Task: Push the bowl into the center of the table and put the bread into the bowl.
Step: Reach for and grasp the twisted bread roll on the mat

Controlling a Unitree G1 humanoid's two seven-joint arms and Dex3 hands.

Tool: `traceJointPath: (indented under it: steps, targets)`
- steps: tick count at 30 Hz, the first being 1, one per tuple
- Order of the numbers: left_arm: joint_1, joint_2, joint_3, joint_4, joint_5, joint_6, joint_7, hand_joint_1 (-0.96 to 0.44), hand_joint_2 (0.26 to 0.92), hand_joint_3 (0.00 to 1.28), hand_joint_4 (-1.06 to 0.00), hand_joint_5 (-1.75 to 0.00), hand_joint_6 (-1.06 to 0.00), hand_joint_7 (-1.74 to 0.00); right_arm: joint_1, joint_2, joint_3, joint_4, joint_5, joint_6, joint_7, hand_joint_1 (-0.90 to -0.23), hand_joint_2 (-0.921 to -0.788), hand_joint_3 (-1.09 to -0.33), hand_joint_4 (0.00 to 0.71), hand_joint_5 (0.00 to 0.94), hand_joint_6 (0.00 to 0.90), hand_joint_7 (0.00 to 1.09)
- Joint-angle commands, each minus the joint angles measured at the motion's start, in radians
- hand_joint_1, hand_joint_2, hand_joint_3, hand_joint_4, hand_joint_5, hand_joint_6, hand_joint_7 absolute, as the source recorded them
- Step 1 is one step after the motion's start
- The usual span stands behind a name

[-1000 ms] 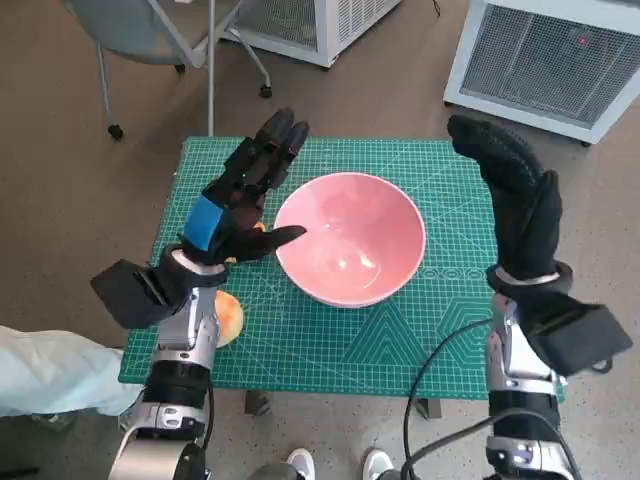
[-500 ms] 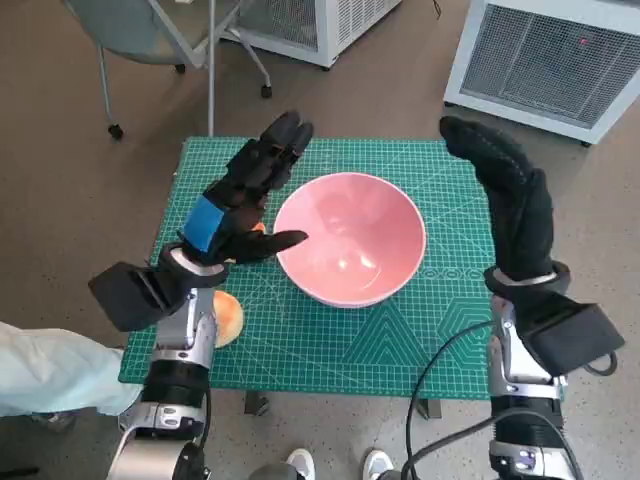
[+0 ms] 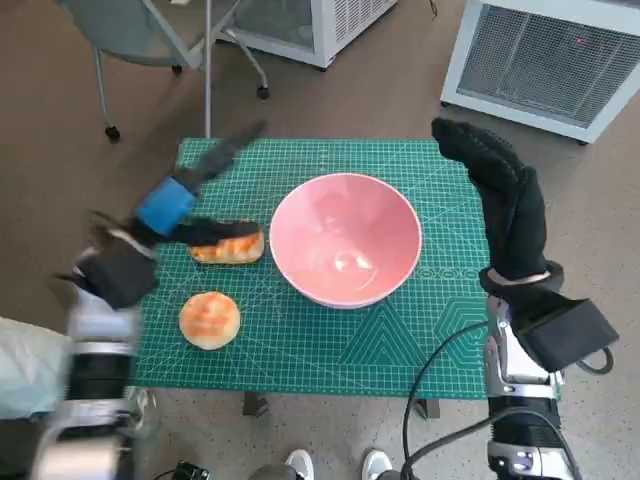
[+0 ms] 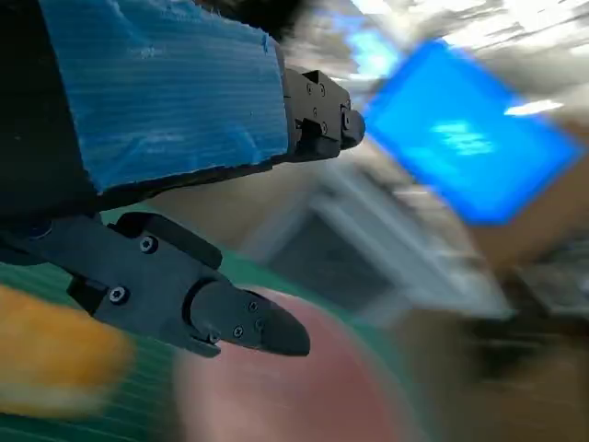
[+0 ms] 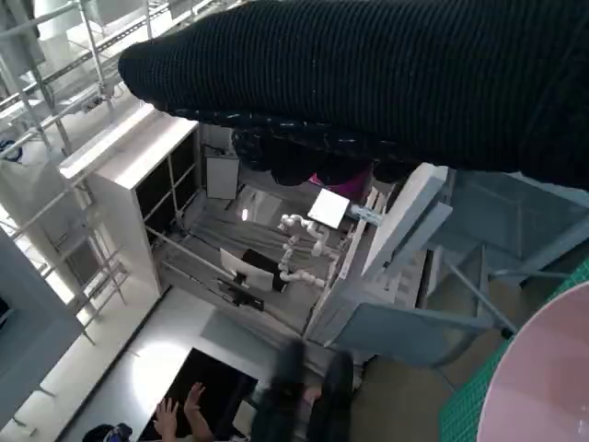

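Note:
The pink bowl (image 3: pixel 345 238) stands empty near the middle of the green mat (image 3: pixel 400 340). A long toasted bread (image 3: pixel 228 247) lies just left of it, and a round bun (image 3: pixel 210 318) sits nearer the front left corner. My left hand (image 3: pixel 175 200) is blurred with motion, left of the bowl and above the long bread, fingers stretched out and holding nothing. In the left wrist view its fingers (image 4: pixel 230 318) hover over blurred bread (image 4: pixel 46 368) and the bowl (image 4: pixel 294 396). My right hand (image 3: pixel 500 185) is raised open at the bowl's right. The bowl's rim (image 5: pixel 543 378) shows in the right wrist view.
A chair (image 3: pixel 150 30) stands beyond the table's far left corner, and white units (image 3: pixel 540 60) lie at the far right. A person's pale sleeve (image 3: pixel 20 370) lies at the lower left, with shoes (image 3: pixel 300 462) below the front edge. A black cable (image 3: pixel 430 380) hangs by my right arm.
My left hand has swung left, away from the bowl's rim, uncovering the long bread. The bowl has stayed put. My right hand has barely moved.

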Motion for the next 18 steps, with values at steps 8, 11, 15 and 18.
traceJointPath:
  steps: [8, 11, 15, 18]
  targets:
    - [-0.073, 0.023, -0.179, 0.005, 0.22, 0.243, 0.034, -0.06, 0.765, 0.01, -0.08, 0.0, -0.26, -0.01, -0.005, 0.022, 0.012, 0.038, 0.03, 0.012, 0.02, -0.77, -0.921, -0.747, 0.178, 0.003, 0.014, 0.55]
    - [-0.087, 0.021, -0.2, 0.038, 0.225, 0.235, 0.04, -0.03, 0.767, 0.01, -0.08, 0.0, -0.26, -0.01, -0.008, 0.025, 0.012, 0.046, 0.034, 0.011, 0.022, -0.771, -0.921, -0.747, 0.182, 0.004, 0.014, 0.56]
    - [-0.118, 0.011, -0.245, 0.1, 0.25, 0.221, 0.053, 0.03, 0.771, 0.01, -0.09, 0.0, -0.26, 0.0, -0.012, 0.03, 0.013, 0.059, 0.043, 0.007, 0.029, -0.773, -0.921, -0.744, 0.184, 0.005, 0.014, 0.56]
    - [-0.147, 0.001, -0.289, 0.148, 0.287, 0.231, 0.067, 0.05, 0.773, 0.01, -0.09, 0.0, -0.26, 0.0, -0.014, 0.033, 0.012, 0.066, 0.047, 0.004, 0.035, -0.773, -0.921, -0.742, 0.184, 0.005, 0.014, 0.57]
